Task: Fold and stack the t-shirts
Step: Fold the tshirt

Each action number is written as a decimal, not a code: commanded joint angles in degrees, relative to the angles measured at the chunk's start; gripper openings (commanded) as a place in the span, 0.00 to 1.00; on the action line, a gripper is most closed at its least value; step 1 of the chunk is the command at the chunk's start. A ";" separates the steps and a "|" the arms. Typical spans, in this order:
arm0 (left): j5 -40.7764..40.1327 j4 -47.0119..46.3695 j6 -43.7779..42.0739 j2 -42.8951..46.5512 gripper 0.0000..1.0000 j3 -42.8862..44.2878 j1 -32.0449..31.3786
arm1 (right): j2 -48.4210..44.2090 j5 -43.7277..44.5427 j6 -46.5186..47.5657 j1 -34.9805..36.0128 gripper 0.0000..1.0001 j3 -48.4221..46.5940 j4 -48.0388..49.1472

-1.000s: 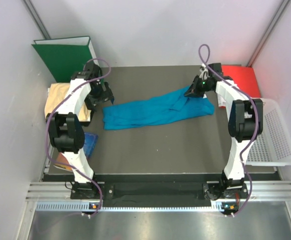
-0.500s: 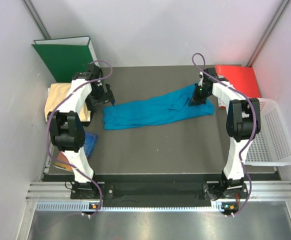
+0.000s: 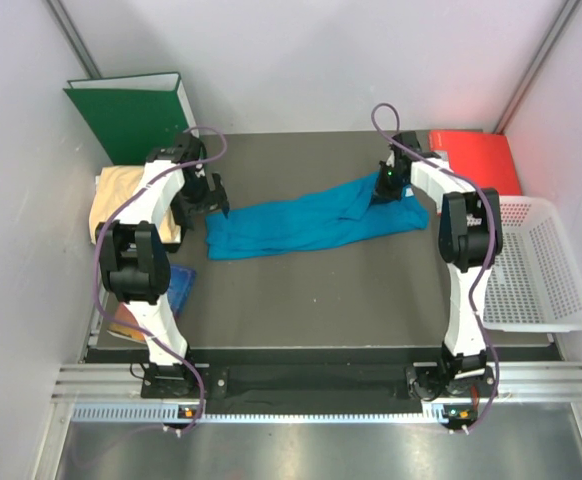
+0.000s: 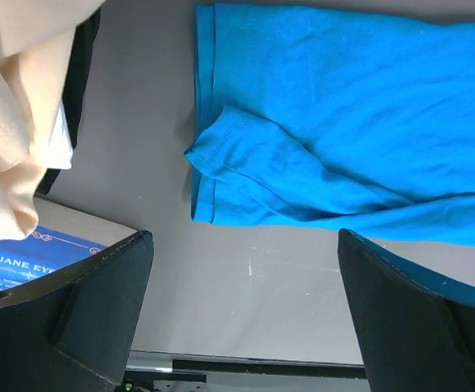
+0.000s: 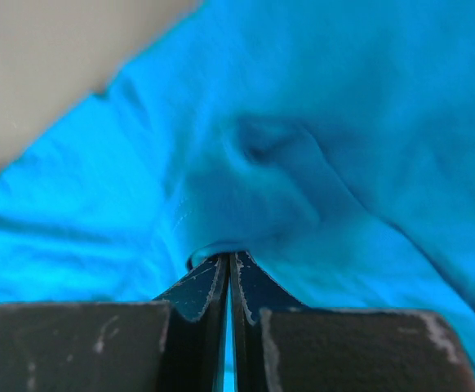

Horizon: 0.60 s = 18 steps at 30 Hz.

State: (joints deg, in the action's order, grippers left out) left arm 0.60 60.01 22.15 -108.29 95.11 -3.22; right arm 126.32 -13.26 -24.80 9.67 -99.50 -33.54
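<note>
While the teal-blue t-shirt [image 3: 301, 225] is lying stretched from left to right across the far half of the table [image 3: 311, 300], the right gripper [image 5: 228, 261] is sitting on its right end. Its fingers are pressing together and pinching a small pucker of the cloth at their tips. The left gripper [image 4: 244, 238] is hovering over the shirt's left end with its fingers spread wide, and the doubled-over hem is lying between them without touching either. The pale yellow-orange t-shirt [image 3: 119, 195] is sitting bunched at the table's left edge, apart from the teal one, with a blue book [image 4: 25, 265] just on its near side.
</note>
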 commanded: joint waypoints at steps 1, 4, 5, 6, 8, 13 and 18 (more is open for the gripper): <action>-0.07 -0.24 -1.23 0.01 0.99 -0.98 -0.03 | 3.66 0.07 -1.57 1.93 0.00 -7.97 2.25; -0.07 -0.33 -1.41 -0.08 0.99 -1.16 -0.12 | 4.37 -0.19 -2.54 3.16 0.00 -10.97 3.13; -0.07 -0.24 -1.58 -0.25 0.99 -1.24 -0.12 | 4.28 -0.37 -3.06 3.42 0.00 -11.84 4.17; -0.07 -0.24 -1.67 -0.60 0.99 -1.16 -0.03 | 4.20 -0.54 -3.33 4.03 0.00 -12.11 4.79; -0.07 -0.50 -1.93 -0.96 0.99 -1.16 -0.12 | 4.37 -0.89 -4.11 4.48 0.01 -12.73 6.63; 1.24 -0.86 -2.90 -2.54 0.99 -0.02 -0.12 | 7.97 -4.14 -6.75 5.44 0.02 -15.36 8.41; 3.26 -0.86 -5.36 -3.86 0.99 2.53 -0.12 | 7.37 -3.89 -6.93 6.32 0.02 -15.55 8.84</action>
State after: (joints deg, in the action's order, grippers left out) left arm 1.52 60.07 19.42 -111.66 94.41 -3.22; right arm 134.47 -16.32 -30.63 14.90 -114.10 -26.92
